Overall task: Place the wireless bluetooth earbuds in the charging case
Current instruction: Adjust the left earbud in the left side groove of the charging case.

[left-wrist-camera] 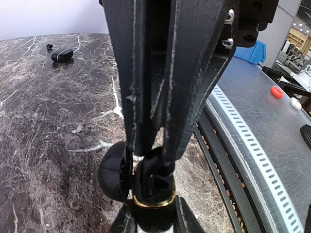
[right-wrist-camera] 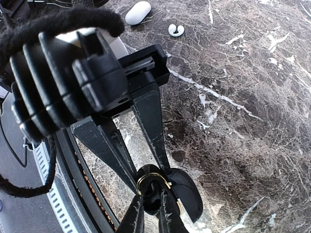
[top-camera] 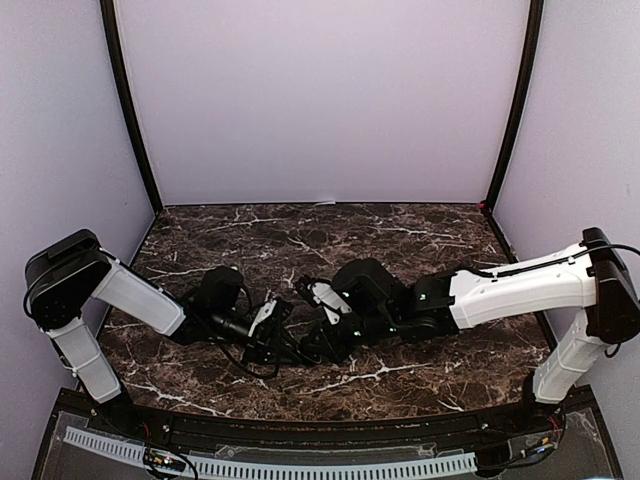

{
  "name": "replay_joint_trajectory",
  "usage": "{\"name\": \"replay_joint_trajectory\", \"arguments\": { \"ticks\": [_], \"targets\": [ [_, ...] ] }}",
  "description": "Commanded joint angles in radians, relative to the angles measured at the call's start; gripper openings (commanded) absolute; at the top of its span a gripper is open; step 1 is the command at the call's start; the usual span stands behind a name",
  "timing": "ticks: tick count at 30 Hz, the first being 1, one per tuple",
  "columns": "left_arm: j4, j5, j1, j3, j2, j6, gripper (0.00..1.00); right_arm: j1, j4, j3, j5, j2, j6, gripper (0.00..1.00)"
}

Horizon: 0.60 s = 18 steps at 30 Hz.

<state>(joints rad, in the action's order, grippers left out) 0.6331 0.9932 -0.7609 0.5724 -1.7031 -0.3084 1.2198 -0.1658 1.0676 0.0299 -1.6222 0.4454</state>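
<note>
Left pincer [left-wrist-camera: 148, 158] pinches the charging case [left-wrist-camera: 153, 213] at its gold rim, with the lid [left-wrist-camera: 114, 172] swung open to one side. Right pincer [right-wrist-camera: 153, 201] meets it tip to tip, fingers drawn nearly together at the case's mouth. I cannot tell whether a bud sits between them: black on black. Both hang low over the table [top-camera: 420, 240], near its front edge, roughly in one line. I judge any seating push must run along that shared axis, from the right arm.

Lying loose and well apart from both: a white pair of earbuds [right-wrist-camera: 176, 30] near a white case [right-wrist-camera: 138, 12], and one black bud [left-wrist-camera: 49, 46] just beside a second black case [left-wrist-camera: 62, 55]. Buds are tiny and glossy, so I expect them to slip.
</note>
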Motion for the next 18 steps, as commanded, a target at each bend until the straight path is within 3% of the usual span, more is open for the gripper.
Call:
{"name": "replay_joint_trajectory", "arguments": {
  "ticks": [1, 18],
  "targets": [
    [0.019, 0.054, -0.020, -0.014, 0.048, -0.048, 0.00, 0.007, 0.005, 0.020, -0.024, -0.014, -0.013, 0.11],
    [0.041, 0.067, -0.025, -0.036, 0.069, -0.069, 0.00, 0.007, -0.009, 0.031, -0.019, -0.035, -0.029, 0.11]
  ]
}}
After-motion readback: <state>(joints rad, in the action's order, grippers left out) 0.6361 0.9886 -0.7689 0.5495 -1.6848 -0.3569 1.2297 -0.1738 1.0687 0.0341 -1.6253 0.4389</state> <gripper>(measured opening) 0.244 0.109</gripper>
